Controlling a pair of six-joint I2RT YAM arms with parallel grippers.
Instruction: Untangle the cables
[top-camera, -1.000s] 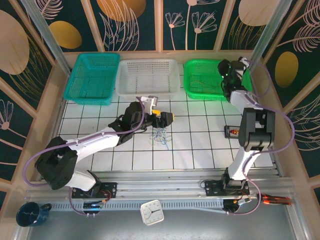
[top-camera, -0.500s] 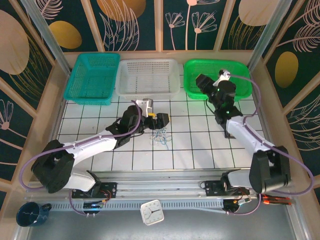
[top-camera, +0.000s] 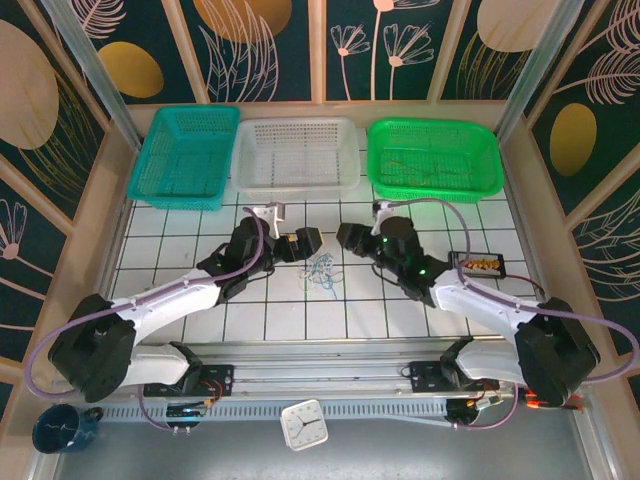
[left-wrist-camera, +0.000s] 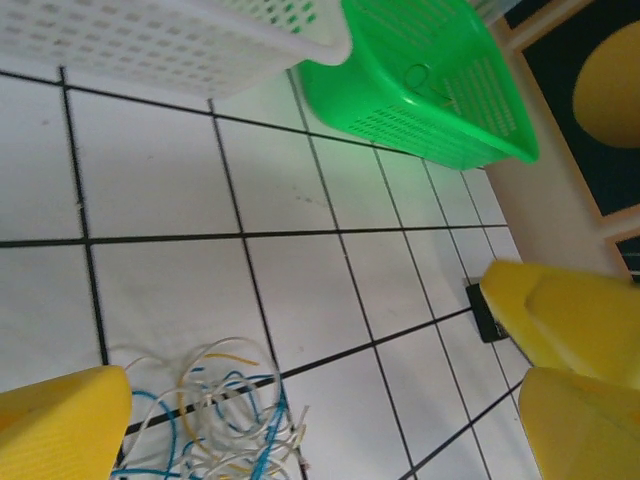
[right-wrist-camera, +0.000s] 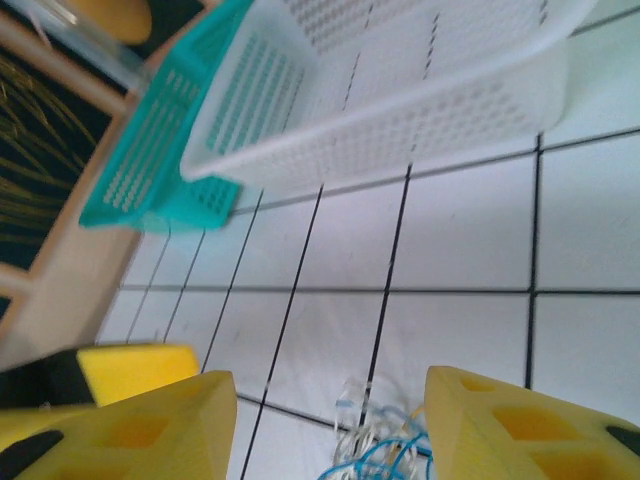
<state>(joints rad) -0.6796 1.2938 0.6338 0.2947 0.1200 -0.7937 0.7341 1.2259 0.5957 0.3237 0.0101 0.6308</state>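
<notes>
Now the right gripper, parted and empty, has swung from the far-right corner of the table to the cables; the left gripper gapes wide.

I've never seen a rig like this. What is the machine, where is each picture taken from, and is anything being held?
Two robot arms are bolted at the near edge of a tiled table, each ending in a two-finger gripper. One picture looks down from above; the other two come from cameras on the wrists, yellow fingers in view. The left gripper and right gripper face each other, both open, holding nothing. On the tiles between them lie the cables, a small tangle of blue, yellowish and whitish wires. Beyond stand a teal basket, white basket and green basket.
</notes>
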